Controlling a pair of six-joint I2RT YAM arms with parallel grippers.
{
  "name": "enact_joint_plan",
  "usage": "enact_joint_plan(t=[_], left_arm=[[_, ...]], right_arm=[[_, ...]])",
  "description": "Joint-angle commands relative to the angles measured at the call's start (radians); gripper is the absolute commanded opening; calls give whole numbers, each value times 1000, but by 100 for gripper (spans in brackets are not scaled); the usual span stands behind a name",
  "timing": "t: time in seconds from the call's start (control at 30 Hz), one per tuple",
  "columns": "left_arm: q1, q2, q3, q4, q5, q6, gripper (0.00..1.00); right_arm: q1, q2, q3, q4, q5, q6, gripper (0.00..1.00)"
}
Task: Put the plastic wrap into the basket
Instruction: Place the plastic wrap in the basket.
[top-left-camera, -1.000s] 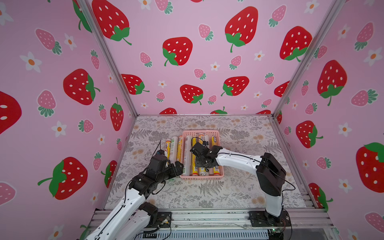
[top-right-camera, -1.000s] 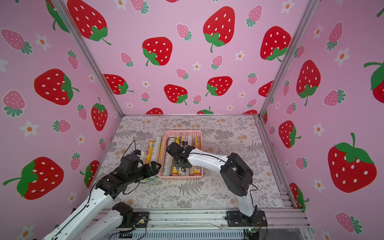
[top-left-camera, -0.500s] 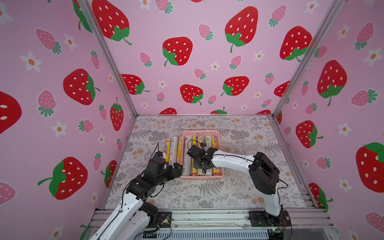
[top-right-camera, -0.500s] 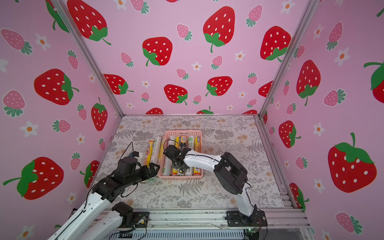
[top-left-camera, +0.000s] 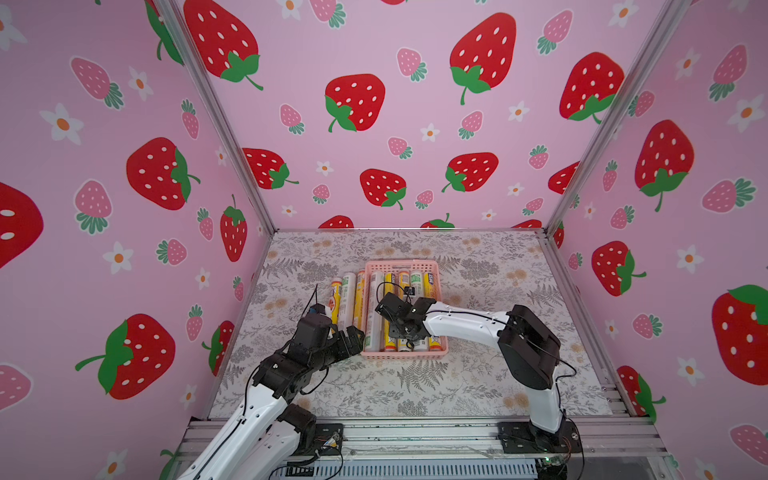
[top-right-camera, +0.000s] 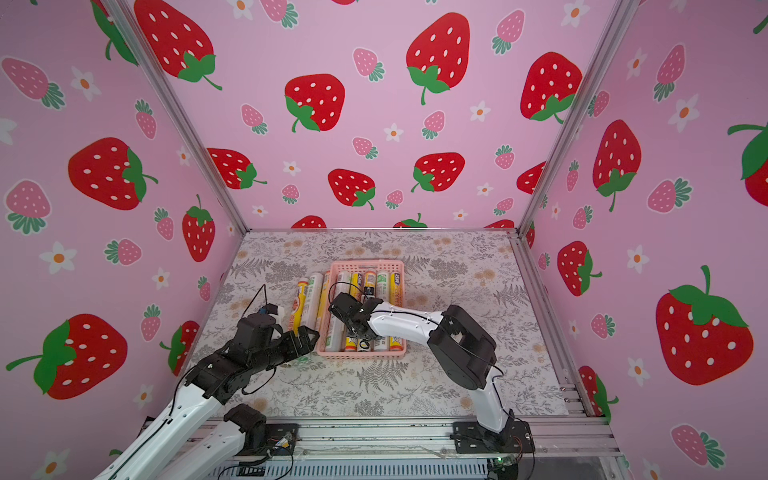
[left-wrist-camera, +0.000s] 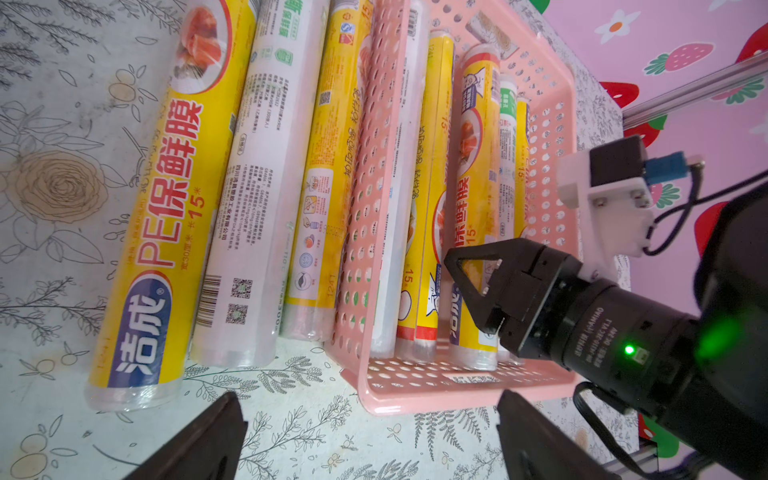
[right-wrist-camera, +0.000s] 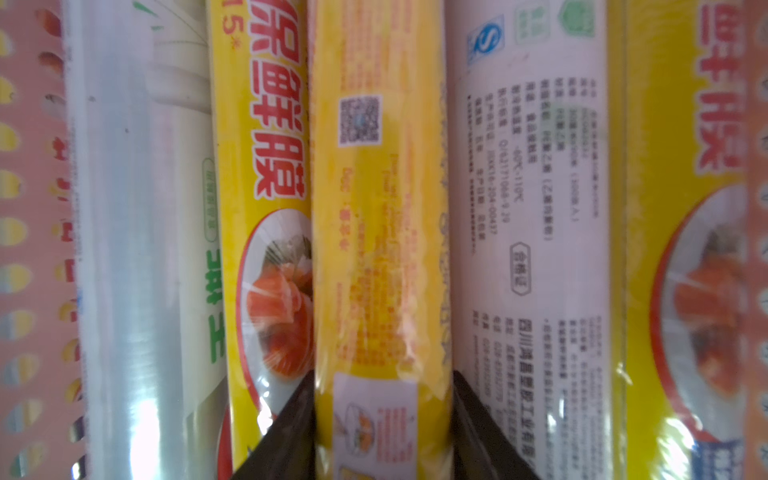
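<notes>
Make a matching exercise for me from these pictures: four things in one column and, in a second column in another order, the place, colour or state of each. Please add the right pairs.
Column one
1. left gripper
2. right gripper
3. white roll with barcode
4. basket

Column two
A. pink, with perforated walls
B. lying on the table, outside the basket
C. open, holding nothing
D. jaws on either side of a yellow roll inside the basket

Pairs: 1-C, 2-D, 3-B, 4-A
</notes>
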Motion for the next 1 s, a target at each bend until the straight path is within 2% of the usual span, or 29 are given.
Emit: enact_joint_plan(t=[0.0,0.03,0.13,0.4,0.6,0.7,0.83,0.97], left_arm=[[5,13,37,-35,-33,-17,100],[5,20,44,-41,-36,-19,100],[5,40,70,-60,-43,-18,100],[10,57,119,-146,-135,3,100],[29,119,138,-185,-220,28,99],[55,176,172,-225,-269,45,97],[129,239,182,-205,-228,48,96],[177,294,180,-161,-214,90,92]], right_arm=[[1,7,-6,-2,16,-7,51],[1,4,-8,-1,16,-6,56],[1,-8,-12,7,18,-12,60],[1,-108,-10,29,22,-78,61],[-9,-252,-69,37,13,-162,61],[-26,-344,-131,39,-4,-207,61],[-60,-456,-226,46,-19,-260,63],[-92,-530,-302,46,-54,-295,63]])
